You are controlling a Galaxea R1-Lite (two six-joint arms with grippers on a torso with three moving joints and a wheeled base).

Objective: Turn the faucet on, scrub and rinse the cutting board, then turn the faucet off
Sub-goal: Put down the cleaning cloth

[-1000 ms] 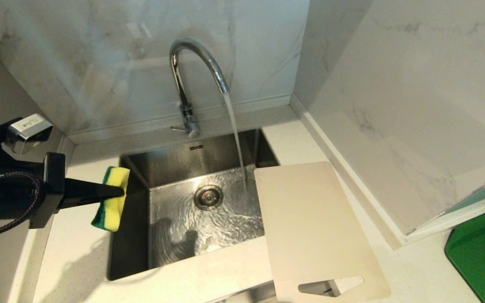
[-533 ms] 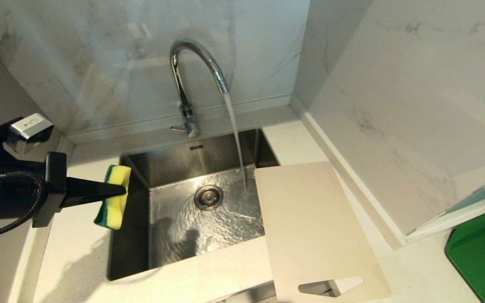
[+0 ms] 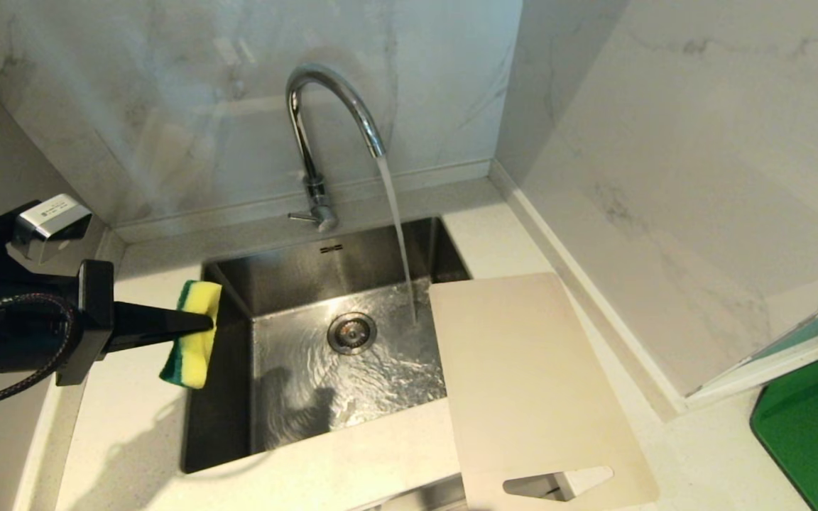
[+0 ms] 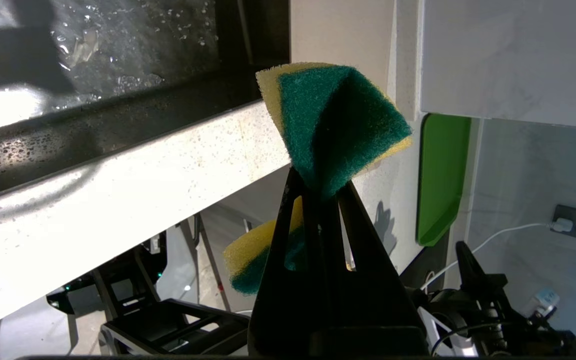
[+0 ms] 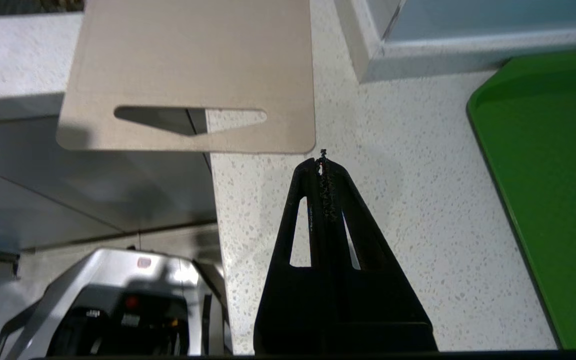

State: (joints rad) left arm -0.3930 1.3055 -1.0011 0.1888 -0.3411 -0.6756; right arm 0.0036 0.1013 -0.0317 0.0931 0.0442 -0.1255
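In the head view the left arm (image 3: 18, 333) is cut off by the picture's edge, and the green mat (image 3: 817, 426) runs out at the corner. The left tool (image 4: 318, 187) covers the middle of the sponge (image 4: 338, 120). The cutting board (image 5: 193, 70) is cropped in the right wrist view, and its handle end seems to overhang the bench (image 5: 398, 210).

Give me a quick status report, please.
Left claw shut on sponge; right claw shut, empty. Faucet running; cutting board dry. Nothing in the way.
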